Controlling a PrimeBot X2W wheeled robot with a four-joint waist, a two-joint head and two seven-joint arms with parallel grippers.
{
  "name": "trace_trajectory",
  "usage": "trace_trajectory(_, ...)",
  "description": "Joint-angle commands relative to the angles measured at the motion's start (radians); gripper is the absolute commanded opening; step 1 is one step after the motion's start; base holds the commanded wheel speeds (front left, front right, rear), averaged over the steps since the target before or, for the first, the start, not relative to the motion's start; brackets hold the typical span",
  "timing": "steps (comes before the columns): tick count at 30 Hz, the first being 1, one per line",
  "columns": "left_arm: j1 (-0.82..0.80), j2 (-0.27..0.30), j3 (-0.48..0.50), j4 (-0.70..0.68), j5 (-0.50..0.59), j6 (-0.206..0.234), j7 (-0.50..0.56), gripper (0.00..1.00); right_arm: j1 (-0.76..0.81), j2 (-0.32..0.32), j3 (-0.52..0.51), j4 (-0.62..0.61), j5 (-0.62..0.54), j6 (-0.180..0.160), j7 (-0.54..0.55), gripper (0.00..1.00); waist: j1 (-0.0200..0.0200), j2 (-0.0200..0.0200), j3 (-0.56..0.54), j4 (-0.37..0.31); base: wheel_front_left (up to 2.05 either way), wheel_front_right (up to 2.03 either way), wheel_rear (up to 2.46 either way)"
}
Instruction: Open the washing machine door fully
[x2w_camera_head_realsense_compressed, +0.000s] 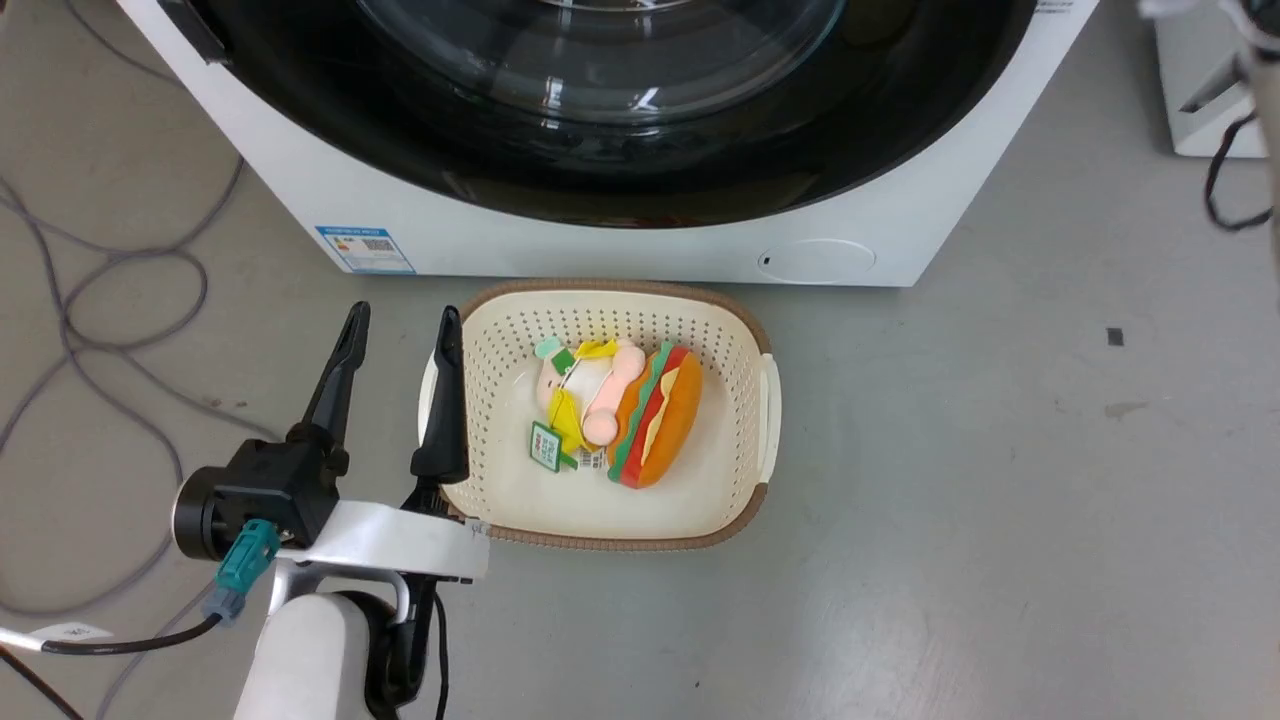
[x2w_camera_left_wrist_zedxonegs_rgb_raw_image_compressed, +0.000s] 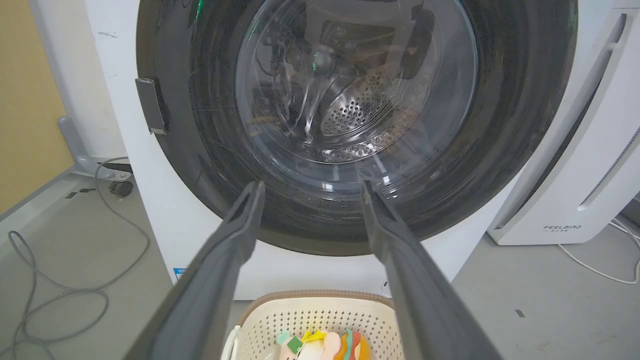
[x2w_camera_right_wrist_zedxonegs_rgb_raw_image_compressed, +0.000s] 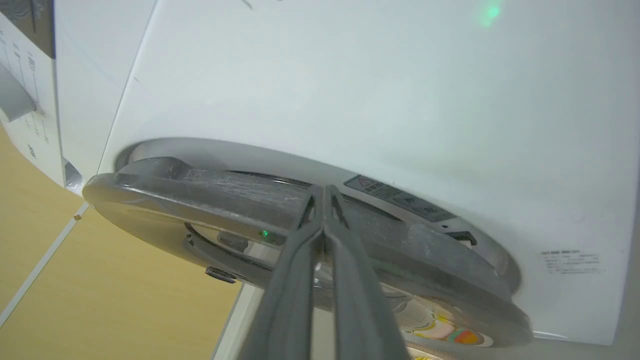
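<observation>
The machine (x2w_camera_head_realsense_compressed: 600, 250) is being faced on the floor (x2w_camera_head_realsense_compressed: 1000, 500), its door (x2w_camera_left_wrist_zedxonegs_rgb_raw_image_compressed: 190, 150) seemingly just ajar. The right pincer (x2w_camera_right_wrist_zedxonegs_rgb_raw_image_compressed: 322, 192), pressed together, is being held at the door's rim; a wide outward swing is being called for. The left pincer (x2w_camera_head_realsense_compressed: 404, 313) is being held apart.

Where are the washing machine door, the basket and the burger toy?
washing machine door (x2w_camera_left_wrist_zedxonegs_rgb_raw_image_compressed: 350, 115): left wrist view, on its clear glass bowl.
basket (x2w_camera_head_realsense_compressed: 620, 318): head view, on its perforated back wall.
burger toy (x2w_camera_head_realsense_compressed: 678, 420): head view, on the orange bun.
</observation>
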Motion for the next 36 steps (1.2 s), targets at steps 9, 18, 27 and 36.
trace_trajectory(9, -0.049, 0.001, -0.014, 0.009, -0.021, -0.011, -0.028, 1.00, -0.187, -0.015, 0.103, 0.140, 0.030, 0.001, 0.145, 0.00, -0.0002, 0.0000, 0.056, 0.008, 0.00, 0.00, 0.00)
trace_trajectory(18, -0.082, 0.001, -0.026, 0.017, -0.037, -0.014, -0.047, 1.00, -0.303, -0.010, 0.178, 0.242, 0.070, 0.001, 0.290, 0.00, -0.0002, 0.0000, 0.099, 0.014, 0.00, 0.00, 0.00)
trace_trajectory(27, -0.086, 0.001, -0.029, 0.029, -0.044, -0.006, -0.054, 1.00, -0.293, 0.003, 0.213, 0.234, 0.104, 0.001, 0.420, 0.00, -0.0002, 0.0000, 0.098, 0.013, 0.00, 0.00, 0.00)
trace_trajectory(36, -0.068, 0.001, -0.026, 0.051, -0.041, -0.001, -0.054, 1.00, -0.174, -0.002, 0.232, 0.143, 0.130, 0.001, 0.521, 0.00, -0.0002, 0.0000, 0.050, 0.006, 0.00, 0.00, 0.00)
